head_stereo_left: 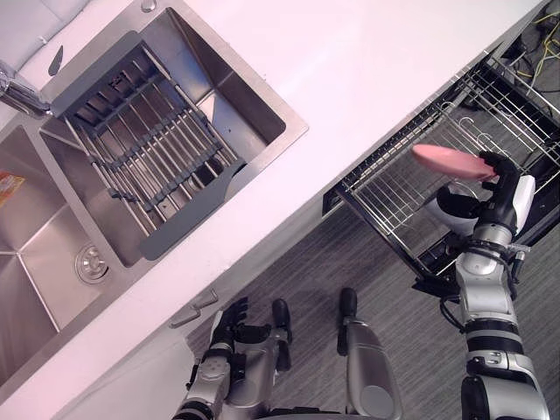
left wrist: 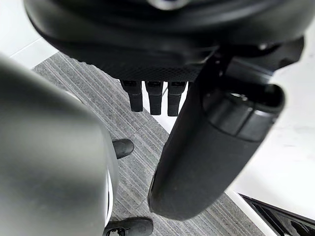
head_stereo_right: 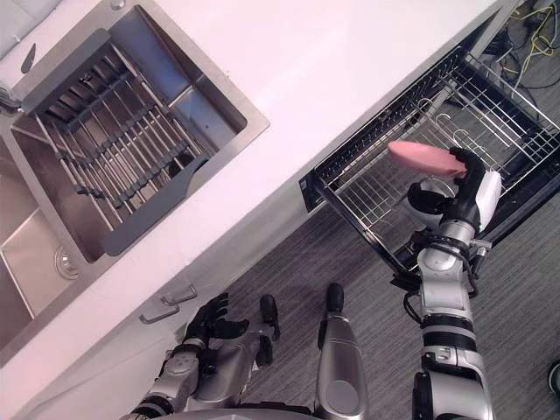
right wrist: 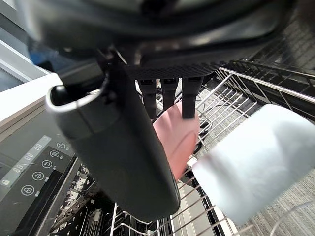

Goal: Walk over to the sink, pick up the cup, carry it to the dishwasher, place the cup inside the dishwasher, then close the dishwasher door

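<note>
The head views take in the whole scene. The sink [head_stereo_left: 262, 96] with a grey drainer [head_stereo_left: 149, 149] sits far left in the white counter [head_stereo_left: 367, 70]. On the right the dishwasher's wire rack [head_stereo_left: 385, 185] is pulled out over the grey floor [head_stereo_left: 350, 262].

The right hand [head_stereo_left: 503, 188] is raised over the near right part of the rack and pinches the pink bowl [head_stereo_left: 448, 161]. The bowl juts left from the hand, above the wires and clear of them.

The right wrist view adds the grip: the fingers [right wrist: 147, 98] come down onto the bowl's pink wall, with the thumb [right wrist: 118, 147] on the other side. It also adds a dark control panel [right wrist: 34, 169] with lit icons.

The left hand [head_stereo_left: 229, 325] hangs low by the cabinet front, near left. Its own view shows the fingers [left wrist: 155, 96] loose and holding nothing.
</note>
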Tool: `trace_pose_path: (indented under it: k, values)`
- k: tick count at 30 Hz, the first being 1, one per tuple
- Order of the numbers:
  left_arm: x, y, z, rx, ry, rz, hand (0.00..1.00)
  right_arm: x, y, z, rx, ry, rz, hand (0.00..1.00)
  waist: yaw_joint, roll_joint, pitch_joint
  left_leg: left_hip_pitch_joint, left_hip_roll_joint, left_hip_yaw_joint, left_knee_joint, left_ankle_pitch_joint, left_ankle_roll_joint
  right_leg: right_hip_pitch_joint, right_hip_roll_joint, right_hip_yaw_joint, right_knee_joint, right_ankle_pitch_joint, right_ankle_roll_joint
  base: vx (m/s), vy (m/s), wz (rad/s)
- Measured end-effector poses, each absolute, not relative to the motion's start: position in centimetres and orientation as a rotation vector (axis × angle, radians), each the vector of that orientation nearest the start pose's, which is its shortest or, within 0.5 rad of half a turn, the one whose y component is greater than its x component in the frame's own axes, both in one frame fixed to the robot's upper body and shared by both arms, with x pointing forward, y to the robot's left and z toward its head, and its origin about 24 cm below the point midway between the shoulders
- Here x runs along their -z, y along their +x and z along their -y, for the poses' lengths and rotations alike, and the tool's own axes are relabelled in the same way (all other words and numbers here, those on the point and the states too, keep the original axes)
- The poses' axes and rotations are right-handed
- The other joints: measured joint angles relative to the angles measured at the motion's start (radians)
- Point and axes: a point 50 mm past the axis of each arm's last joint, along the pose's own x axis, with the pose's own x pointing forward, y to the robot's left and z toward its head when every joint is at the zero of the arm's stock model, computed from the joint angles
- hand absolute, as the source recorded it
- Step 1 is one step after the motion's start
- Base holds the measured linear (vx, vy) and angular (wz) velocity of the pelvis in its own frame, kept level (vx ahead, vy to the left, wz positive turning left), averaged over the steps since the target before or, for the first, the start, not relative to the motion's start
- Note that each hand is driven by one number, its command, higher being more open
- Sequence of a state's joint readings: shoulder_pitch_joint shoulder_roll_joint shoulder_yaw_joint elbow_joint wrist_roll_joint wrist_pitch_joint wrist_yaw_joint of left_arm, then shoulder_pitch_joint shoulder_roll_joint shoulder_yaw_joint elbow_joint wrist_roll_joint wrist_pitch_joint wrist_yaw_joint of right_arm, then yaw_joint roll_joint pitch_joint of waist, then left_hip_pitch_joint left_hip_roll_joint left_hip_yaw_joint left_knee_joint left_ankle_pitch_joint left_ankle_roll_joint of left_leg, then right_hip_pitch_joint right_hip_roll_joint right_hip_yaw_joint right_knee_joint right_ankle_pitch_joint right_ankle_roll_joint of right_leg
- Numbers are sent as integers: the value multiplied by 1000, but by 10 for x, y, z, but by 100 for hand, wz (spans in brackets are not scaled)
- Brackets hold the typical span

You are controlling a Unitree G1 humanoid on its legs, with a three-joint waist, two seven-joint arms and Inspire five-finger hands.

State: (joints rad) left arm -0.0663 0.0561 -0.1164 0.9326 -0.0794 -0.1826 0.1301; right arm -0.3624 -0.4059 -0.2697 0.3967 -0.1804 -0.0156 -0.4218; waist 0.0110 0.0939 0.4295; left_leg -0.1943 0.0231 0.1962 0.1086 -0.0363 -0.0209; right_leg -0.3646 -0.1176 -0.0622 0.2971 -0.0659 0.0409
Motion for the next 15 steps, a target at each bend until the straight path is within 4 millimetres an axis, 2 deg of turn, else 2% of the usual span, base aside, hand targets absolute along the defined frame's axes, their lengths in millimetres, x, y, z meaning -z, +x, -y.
trace_pose_path:
  k: [7, 11, 15]
  values:
    - [120, 188, -154, -62, 79, -688, 90, -102, 290, 297, 705, -457, 141, 90, -1, -2, 1, 21, -1, -9, -8, 1, 2, 36, 0, -8, -31, 10, 8, 2, 4, 1]
    - [120, 187, -155, -66, 79, -694, 90, -99, 271, 295, 749, -412, 172, 90, -2, -11, 0, 46, -2, -16, -22, 3, 4, 71, 1, -16, -59, 16, 12, 17, 11, 3]
    - [122, 185, -160, -77, 85, -713, 90, -87, 245, 290, 778, -369, 172, 90, -8, -37, -13, 68, -1, -19, -37, 3, 4, 104, 4, -23, -92, 23, 15, 44, 16, 2]
